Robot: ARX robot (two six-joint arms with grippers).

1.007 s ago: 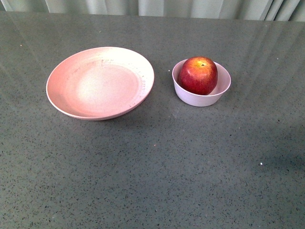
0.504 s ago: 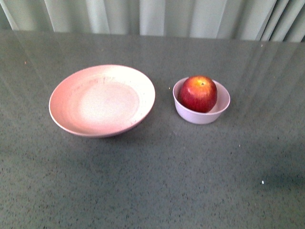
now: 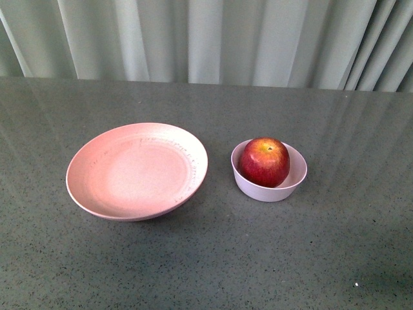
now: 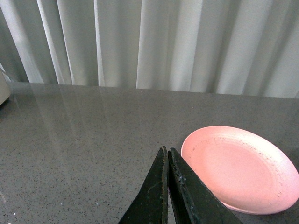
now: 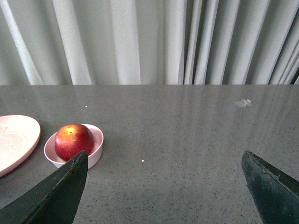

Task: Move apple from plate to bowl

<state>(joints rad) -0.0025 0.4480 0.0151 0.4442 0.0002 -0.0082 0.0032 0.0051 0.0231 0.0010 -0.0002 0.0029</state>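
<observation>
The dark red apple sits inside the small pale bowl, right of the wide pink plate, which holds nothing. Neither gripper shows in the front view. In the left wrist view my left gripper is shut and empty, just short of the plate. In the right wrist view my right gripper is open and empty, wide apart, with the apple in the bowl beyond one fingertip and the plate's edge beside it.
The grey speckled tabletop stretches around the dishes. A pale curtain hangs behind the table's far edge. A small white scrap lies far off on the table in the right wrist view.
The front view has tilted upward: plate and bowl sit lower in the picture and the curtain fills the top. The apple stays in the bowl.
</observation>
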